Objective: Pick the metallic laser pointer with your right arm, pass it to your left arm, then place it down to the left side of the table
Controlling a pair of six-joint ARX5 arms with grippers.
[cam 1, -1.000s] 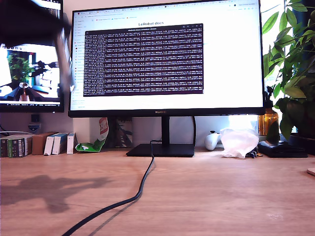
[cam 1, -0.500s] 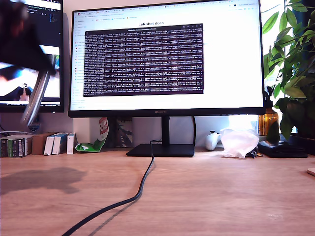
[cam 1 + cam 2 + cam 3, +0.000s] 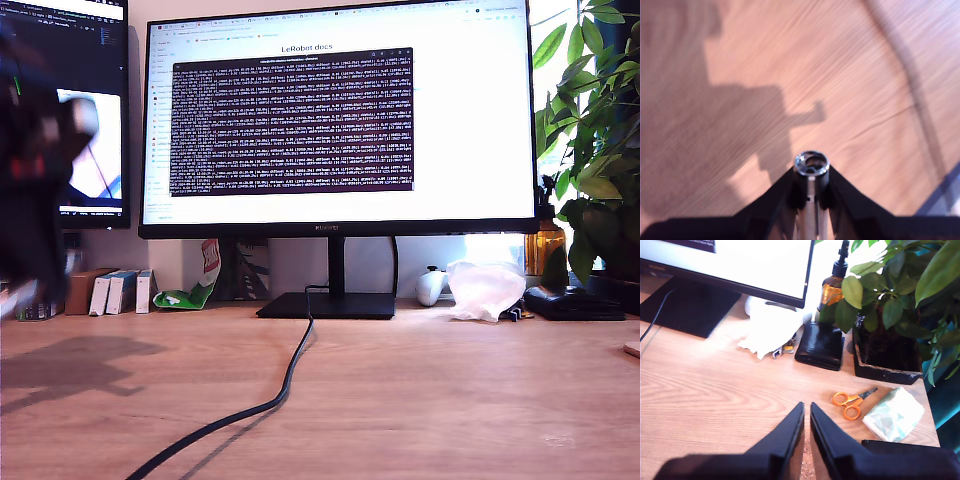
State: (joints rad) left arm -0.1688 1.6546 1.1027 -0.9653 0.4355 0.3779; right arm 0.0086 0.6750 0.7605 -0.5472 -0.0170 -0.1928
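Laser pointer (image 3: 811,165): shiny silver metal, smooth. My first gripper (image 3: 811,192): matt black plastic. Table (image 3: 450,400): light wood grain, smooth. Scissors (image 3: 849,402): orange plastic handles. Cable (image 3: 270,400): black, matt.

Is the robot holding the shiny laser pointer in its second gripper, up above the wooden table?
Not quite. My first gripper holds the laser pointer, clamped between its fingers above the table, as the first wrist view shows. My second gripper holds nothing.
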